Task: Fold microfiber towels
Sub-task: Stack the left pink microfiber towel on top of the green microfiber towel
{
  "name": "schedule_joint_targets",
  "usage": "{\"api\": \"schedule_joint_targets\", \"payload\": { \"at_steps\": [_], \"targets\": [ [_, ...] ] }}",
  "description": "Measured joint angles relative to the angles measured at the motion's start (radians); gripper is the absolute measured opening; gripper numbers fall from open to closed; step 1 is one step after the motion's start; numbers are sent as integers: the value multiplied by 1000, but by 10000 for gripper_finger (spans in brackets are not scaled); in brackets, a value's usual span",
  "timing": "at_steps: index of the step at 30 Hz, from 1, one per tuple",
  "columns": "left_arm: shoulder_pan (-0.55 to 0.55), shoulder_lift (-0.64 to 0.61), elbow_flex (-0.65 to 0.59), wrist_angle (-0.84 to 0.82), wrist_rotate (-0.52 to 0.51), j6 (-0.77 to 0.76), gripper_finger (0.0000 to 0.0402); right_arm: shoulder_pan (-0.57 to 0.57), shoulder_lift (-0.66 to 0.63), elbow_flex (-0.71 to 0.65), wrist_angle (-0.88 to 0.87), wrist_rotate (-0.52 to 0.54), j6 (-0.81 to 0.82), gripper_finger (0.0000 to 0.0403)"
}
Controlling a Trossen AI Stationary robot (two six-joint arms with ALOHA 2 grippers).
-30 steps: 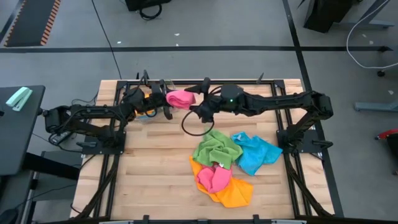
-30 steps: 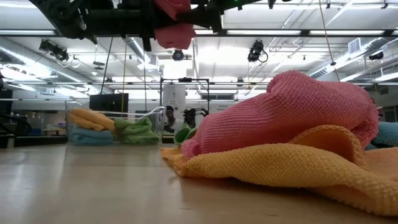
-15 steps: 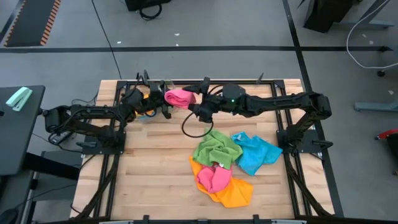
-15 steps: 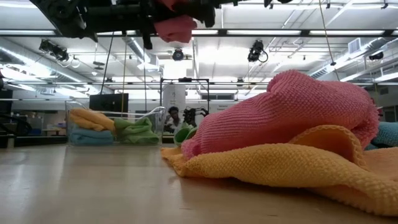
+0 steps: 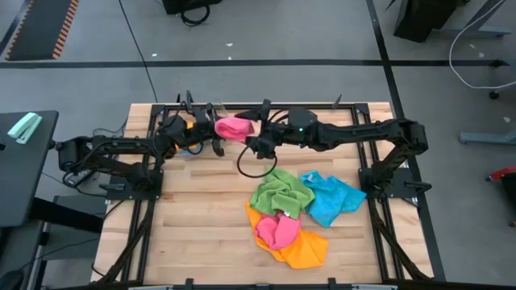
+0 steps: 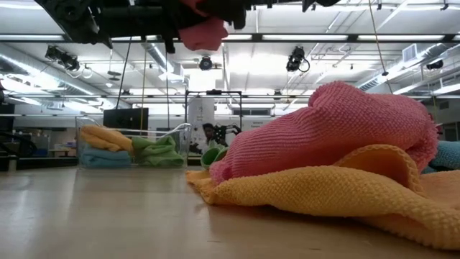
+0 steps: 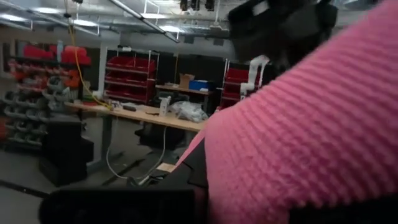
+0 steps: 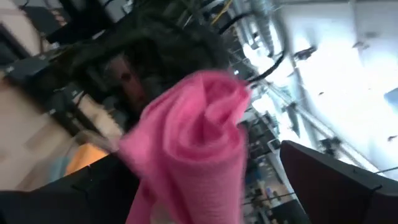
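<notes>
A bunched pink microfiber towel (image 5: 234, 126) hangs in the air over the table's far left, with my left gripper (image 5: 214, 133) shut on it from the left. It fills the right half of the left wrist view (image 7: 298, 137). My right gripper (image 5: 254, 143) reaches in from the right and stands open. Its fingers stand on either side of the towel's free end (image 8: 193, 130); whether they touch it I cannot tell. Green (image 5: 280, 193), blue (image 5: 330, 197), pink (image 5: 276, 231) and orange (image 5: 305, 250) towels lie heaped on the table's middle right. My left gripper holds the pink towel by its left end (image 5: 221, 128), coming in about level from the table's left. The towel itself hides the place of contact in the wrist view. The bundle is lifted clear of the table and its lower part (image 6: 205, 36) sags a little below the fingers.
A clear plastic bin (image 6: 133, 147) with folded orange, blue and green towels stands at the far left, below my left gripper. A black cable loop (image 5: 250, 161) hangs under my right arm. The near left of the table (image 5: 193, 234) is bare wood.
The pink towel's hanging lower part has drawn up a little in the low view. Both arms have stayed about where they were.
</notes>
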Motion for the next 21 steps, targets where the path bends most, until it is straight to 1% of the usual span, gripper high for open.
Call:
{"api": "schedule_joint_targets", "payload": {
  "at_steps": [2, 4, 7, 9, 13, 18, 21],
  "targets": [
    [-4, 10, 0, 14, -1, 13, 40, -7, 3, -1, -9, 2, 18, 380],
    [-7, 23, 0, 23, -16, -9, 42, -10, 0, 0, 2, -6, 31, 380],
    [-7, 41, 0, 45, -103, -37, 33, -2, 0, 0, -3, -35, 48, 380],
    [-4, 55, 0, 53, -138, -52, 23, 9, 1, 0, -4, -38, 46, 380],
    [-10, 80, 0, 113, -143, -81, 17, 18, 18, -1, 1, -25, 18, 380],
    [-13, 107, 11, 123, -160, -112, 39, 15, 29, 0, 33, -13, 1, 380],
    [-20, 133, 25, 121, -164, -117, 41, 14, 36, 0, 66, 5, -10, 380]
  ]
}}
